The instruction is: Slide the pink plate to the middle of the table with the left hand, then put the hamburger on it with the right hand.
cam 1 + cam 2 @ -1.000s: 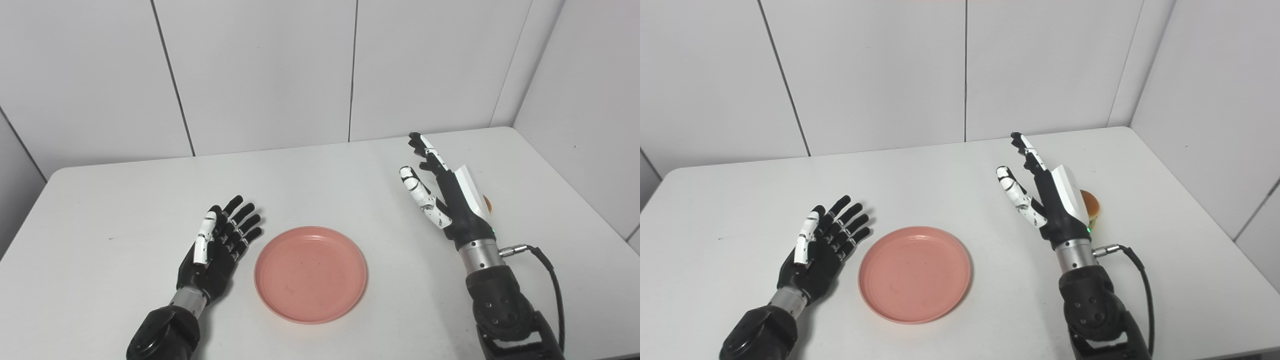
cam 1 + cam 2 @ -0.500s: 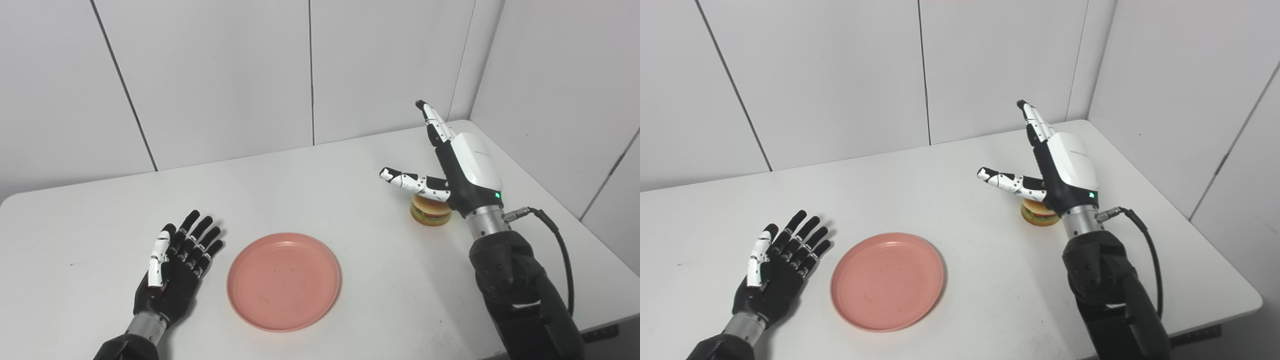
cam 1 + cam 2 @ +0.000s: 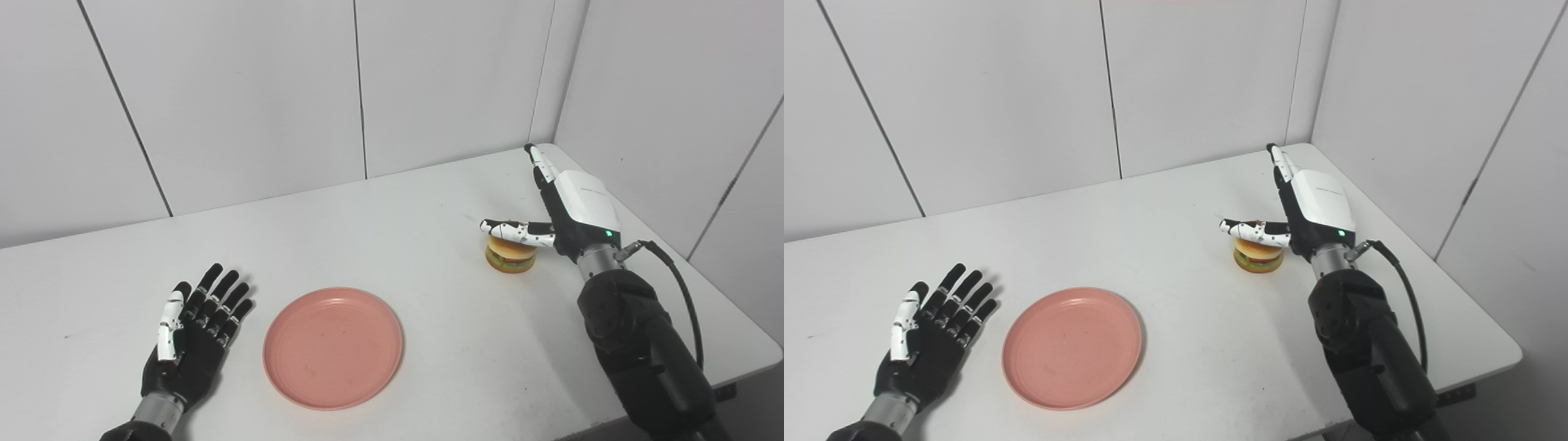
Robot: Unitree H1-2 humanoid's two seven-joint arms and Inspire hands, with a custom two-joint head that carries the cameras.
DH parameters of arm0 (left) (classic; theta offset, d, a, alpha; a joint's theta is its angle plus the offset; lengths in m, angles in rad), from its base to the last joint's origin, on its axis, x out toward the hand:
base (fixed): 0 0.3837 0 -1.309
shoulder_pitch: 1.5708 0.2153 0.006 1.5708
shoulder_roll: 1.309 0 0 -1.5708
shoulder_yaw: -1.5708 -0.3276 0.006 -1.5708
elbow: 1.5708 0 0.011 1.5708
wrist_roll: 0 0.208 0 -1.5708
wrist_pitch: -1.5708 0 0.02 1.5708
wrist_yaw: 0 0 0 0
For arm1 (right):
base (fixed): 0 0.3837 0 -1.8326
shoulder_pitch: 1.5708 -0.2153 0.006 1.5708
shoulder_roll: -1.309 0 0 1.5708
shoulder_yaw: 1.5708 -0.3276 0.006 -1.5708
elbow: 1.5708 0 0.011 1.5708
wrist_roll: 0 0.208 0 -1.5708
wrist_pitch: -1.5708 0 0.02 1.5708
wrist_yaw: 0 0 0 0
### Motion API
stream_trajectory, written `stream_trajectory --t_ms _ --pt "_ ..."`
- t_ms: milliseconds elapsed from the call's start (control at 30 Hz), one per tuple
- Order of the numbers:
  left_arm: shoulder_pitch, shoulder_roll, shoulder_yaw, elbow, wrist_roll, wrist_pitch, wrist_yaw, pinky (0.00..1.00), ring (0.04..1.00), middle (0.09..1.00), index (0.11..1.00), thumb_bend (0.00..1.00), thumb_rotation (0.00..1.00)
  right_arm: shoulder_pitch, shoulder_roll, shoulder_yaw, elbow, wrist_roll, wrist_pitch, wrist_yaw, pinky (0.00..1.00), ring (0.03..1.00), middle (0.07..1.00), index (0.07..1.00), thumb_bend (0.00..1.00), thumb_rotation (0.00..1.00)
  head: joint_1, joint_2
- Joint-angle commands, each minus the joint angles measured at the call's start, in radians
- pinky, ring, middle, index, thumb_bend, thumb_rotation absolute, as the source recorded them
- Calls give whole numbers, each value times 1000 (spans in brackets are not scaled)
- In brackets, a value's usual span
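The pink plate sits flat on the white table, toward the near edge, its face bare. Just to the plate's left, the left hand lies low over the tabletop, palm up, its black fingers spread apart and pointing away toward the back wall, holding nothing. There is a narrow strip of table between that hand and the plate's rim, so no contact there.

Over on the far right of the plate, well apart from it, stands the hamburger, upright on the table, bun on top, green and darker layers showing in its side. And here is the right hand, right at the hamburger: palm turned edge-on, fingers stretched straight out toward the far corner of the table, wide of the thumb. The white thumb reaches sideways across the top of the bun; whether it presses on the bun or hangs just above it cannot be told from either view. The hand is spread, not closed around anything. A black cable loops off the right wrist, and a green light glows on the back of that hand.
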Motion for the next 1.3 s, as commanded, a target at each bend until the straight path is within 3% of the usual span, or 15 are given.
stream_trajectory --t_ms 0,233,733,1267 --pt "-5 18 5 15 -2 30 3 967 938 940 932 305 1000 -50 -36 -3 0 -12 18 -1 687 865 954 1000 1000 726 1 2" --pt "3 20 2 -8 -5 43 9 957 931 932 923 308 1000 -48 -42 21 59 -3 18 16 759 906 966 1000 1000 706 5 16" --pt "7 21 6 -24 -3 60 16 957 934 937 930 317 1000 -96 -48 75 169 -3 58 44 786 914 981 1000 1000 678 9 38" --pt "7 24 8 -34 -7 69 15 954 931 935 924 324 1000 -133 -76 95 267 3 59 40 785 898 942 980 988 651 8 52"
